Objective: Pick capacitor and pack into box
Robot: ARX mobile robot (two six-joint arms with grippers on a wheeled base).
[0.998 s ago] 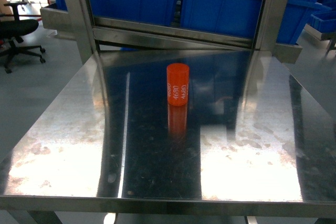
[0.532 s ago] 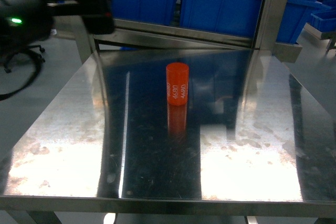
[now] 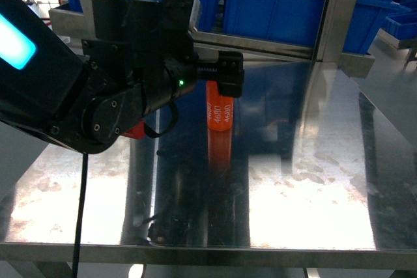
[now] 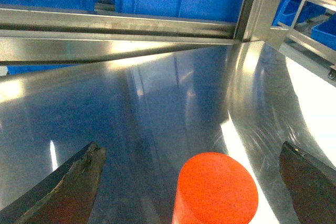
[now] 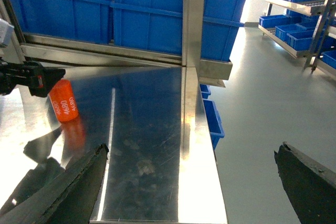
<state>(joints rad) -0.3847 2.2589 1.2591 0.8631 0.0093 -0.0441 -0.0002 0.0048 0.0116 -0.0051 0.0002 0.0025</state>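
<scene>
The orange capacitor (image 3: 220,114) stands upright near the middle of the steel table (image 3: 313,187), long axis vertical, flat round top up, white "4680" print running up its side. Vs. half a sec ago the left arm has swung in from the upper-left corner of the head view to fill the left side, and the left gripper (image 4: 194,182) now sits over the capacitor's top — fingers (image 4: 73,182) spread wide on either side, not touching it. The right gripper (image 5: 191,182) is also spread wide, holding nothing, out in front of the table's near edge, by its right-hand end. Table's near edge is well apart from the capacitor; bare steel all round it — blue bins (image 3: 273,4) and frame rail behind.
</scene>
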